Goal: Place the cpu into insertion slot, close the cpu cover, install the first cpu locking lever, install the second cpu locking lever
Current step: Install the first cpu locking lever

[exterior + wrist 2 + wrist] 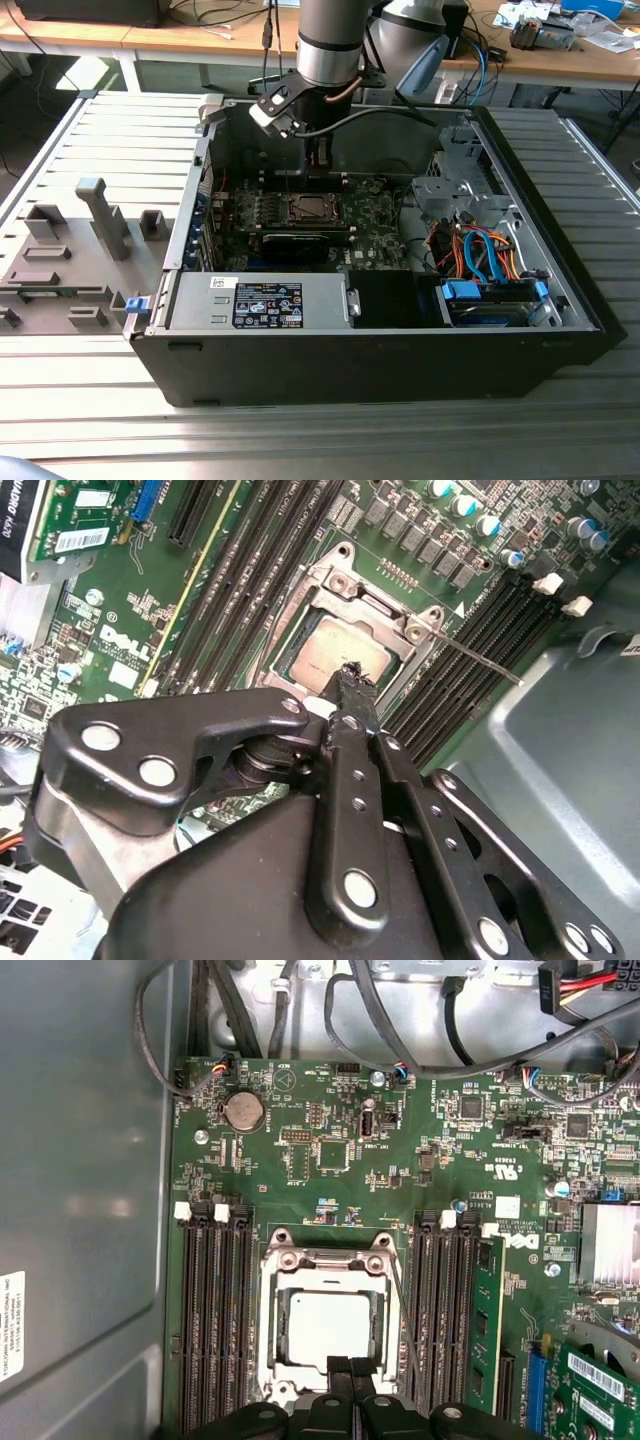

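Jaws are seen closed, fingertips (341,1368) pressed together w/ nothing held between them. The gripper (355,678) tip is set at the edge of the cpu cover (325,1260); touching or just above cannot be told. The cpu (330,1325) is seated in the insertion slot (310,208), its silver top shown through the cover's window, and the cover is laid flat over it. One thin locking lever (480,660) is seen sticking out from a socket corner, slanted over the mem slots (215,1310). Mem slots are set on both sides of the socket, and a green mem stick (487,1320) is fitted in one.

In the exterior view, clock taken from the socket: gripper at 12, black card (300,245) at 6, grey PSU (260,300) beyond at 7, drive cage (490,300) w/ blue & orange cables (480,245) at 4. All are held inside the open case (400,370). Bare grey case wall (560,780) is found just past the lever-side mem slots, giving open room there. A grey fixture (70,250) is placed outside the case at 9, on the slatted table (300,440).
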{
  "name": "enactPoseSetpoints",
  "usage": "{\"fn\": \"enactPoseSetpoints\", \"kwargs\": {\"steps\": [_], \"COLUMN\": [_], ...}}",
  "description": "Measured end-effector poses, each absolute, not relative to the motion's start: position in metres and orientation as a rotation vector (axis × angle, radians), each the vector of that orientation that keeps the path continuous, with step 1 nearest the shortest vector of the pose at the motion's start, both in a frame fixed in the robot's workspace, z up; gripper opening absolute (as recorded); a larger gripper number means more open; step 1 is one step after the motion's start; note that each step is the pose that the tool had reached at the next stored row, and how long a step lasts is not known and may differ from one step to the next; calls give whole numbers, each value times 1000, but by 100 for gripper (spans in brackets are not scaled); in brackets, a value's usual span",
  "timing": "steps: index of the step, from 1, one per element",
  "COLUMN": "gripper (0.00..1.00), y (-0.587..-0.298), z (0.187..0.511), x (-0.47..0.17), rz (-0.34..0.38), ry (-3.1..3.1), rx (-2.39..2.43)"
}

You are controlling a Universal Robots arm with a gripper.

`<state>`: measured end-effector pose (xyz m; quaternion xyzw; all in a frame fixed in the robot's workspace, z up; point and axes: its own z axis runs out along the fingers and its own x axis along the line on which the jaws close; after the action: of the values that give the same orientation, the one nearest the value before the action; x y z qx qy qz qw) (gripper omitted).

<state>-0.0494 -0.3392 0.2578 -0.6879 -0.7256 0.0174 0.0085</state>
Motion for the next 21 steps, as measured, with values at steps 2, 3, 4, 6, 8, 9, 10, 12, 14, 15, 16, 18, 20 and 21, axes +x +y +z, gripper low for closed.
{"fn": "enactPoseSetpoints", "kwargs": {"steps": [2,3,4,6,8,9,10,12,14,15,16,18,20,21], "gripper": [11,11,11,11,11,11,11,11,11,11,11,11,11,11], "y": [-339,-339,-339,-339,-339,-339,-339,-339,-339,-339,-339,-339,-339,-339], "z": [258,258,258,258,258,258,258,258,258,258,258,258,258,258], "x": [-49,-49,-49,-49,-49,-49,-49,-49,-49,-49,-49,-49,-49,-49], "rz": [55,55,55,55,55,55,55,56,56,56,56,56,56,56], "ry": [-2279,-2287,-2297,-2320,-2340,-2346,-2359,-2376,-2390,-2398,-2404,-2420,-2434,-2437], "rx": [-2137,-2129,-2118,-2094,-2071,-2065,-2051,-2032,-2015,-2006,-1999,-1979,-1964,-1959]}}
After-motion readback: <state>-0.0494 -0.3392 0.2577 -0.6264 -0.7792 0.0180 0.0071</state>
